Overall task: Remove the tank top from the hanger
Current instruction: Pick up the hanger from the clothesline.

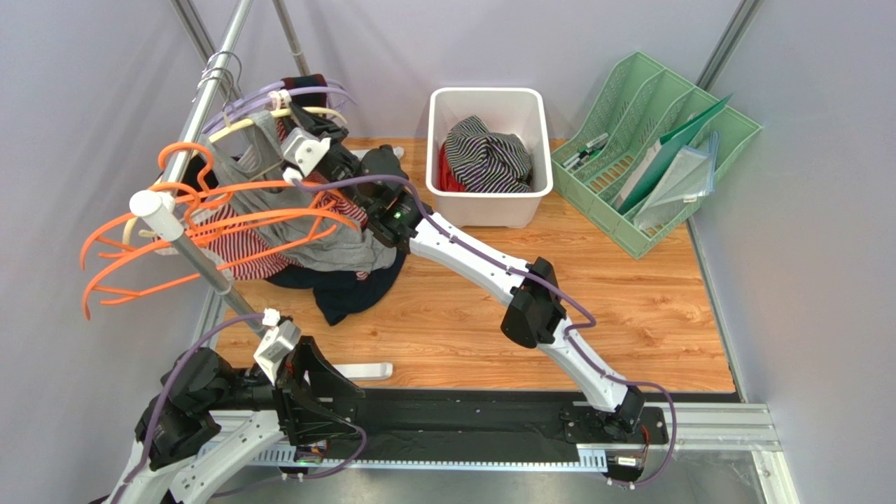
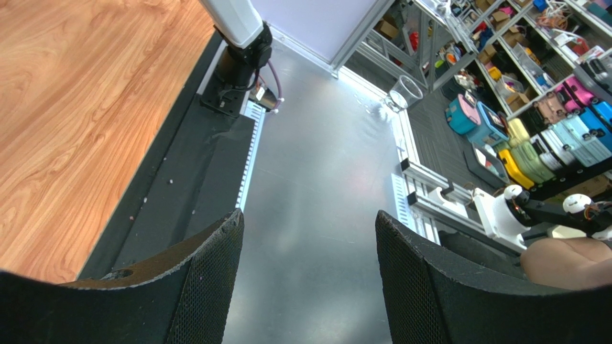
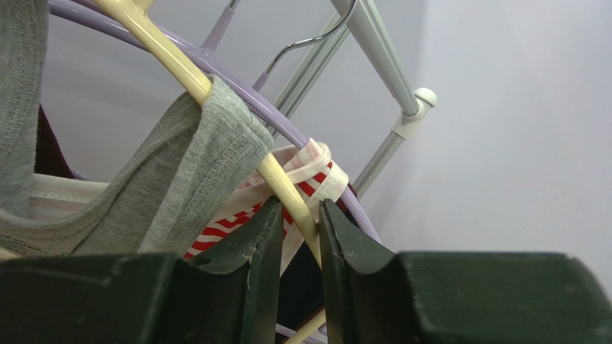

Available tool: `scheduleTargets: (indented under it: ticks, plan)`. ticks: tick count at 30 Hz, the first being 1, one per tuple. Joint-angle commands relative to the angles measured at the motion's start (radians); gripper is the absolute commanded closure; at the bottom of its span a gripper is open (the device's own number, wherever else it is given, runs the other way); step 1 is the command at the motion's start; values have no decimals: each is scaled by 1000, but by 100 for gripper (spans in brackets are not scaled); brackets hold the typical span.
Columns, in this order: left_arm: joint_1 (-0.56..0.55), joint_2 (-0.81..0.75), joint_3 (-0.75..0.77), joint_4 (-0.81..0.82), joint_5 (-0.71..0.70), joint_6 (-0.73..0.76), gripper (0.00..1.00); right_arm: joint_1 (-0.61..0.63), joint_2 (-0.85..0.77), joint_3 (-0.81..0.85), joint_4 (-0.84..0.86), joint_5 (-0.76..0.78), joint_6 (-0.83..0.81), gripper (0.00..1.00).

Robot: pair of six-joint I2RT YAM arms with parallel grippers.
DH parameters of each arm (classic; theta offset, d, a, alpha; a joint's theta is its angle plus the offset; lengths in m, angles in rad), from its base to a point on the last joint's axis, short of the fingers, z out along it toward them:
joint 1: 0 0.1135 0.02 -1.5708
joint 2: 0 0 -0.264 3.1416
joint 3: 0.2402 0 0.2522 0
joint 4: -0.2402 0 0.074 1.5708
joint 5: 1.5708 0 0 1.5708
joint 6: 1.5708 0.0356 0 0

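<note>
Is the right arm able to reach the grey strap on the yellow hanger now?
Probably yes: the right gripper is closing on the yellow hanger just beside the grey strap, with nothing between them.

You are working in a robotics lab cell, not a home. Plain grey partition walls (image 1: 810, 273) box in a light wood-grain tabletop (image 1: 631, 315), edged by a silver aluminium extrusion frame (image 1: 726, 425) and a black mounting plate (image 1: 473, 425). Beyond the cell, your left wrist view shows metal storage racks (image 2: 445, 36) crammed with boxes and a row of coloured hard cases (image 2: 531, 143).
</note>
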Motion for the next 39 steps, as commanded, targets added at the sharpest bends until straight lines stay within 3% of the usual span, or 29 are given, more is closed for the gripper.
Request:
scheduleTargets:
  ticks: [1, 7, 10, 17, 33, 39]
  plan:
    - [0, -106, 34, -9, 0, 9, 27, -2, 23, 74, 54, -8, 3, 76]
    - [0, -106, 36, -13, -3, 9, 27, -1, -12, 67, 48, 3, -20, 97]
    - [-2, -109, 37, -13, -6, 7, 27, 2, -36, 56, 45, 20, -30, 100]
    - [0, -112, 43, -15, -5, 3, 27, 38, -110, -44, 74, 63, -138, 100]
    - [-2, -115, 57, -15, -11, 1, 27, 50, -220, -91, 50, 124, -196, 100]
    - [-2, -112, 71, -7, -3, -8, 27, 53, -318, -266, 100, 161, -221, 100]
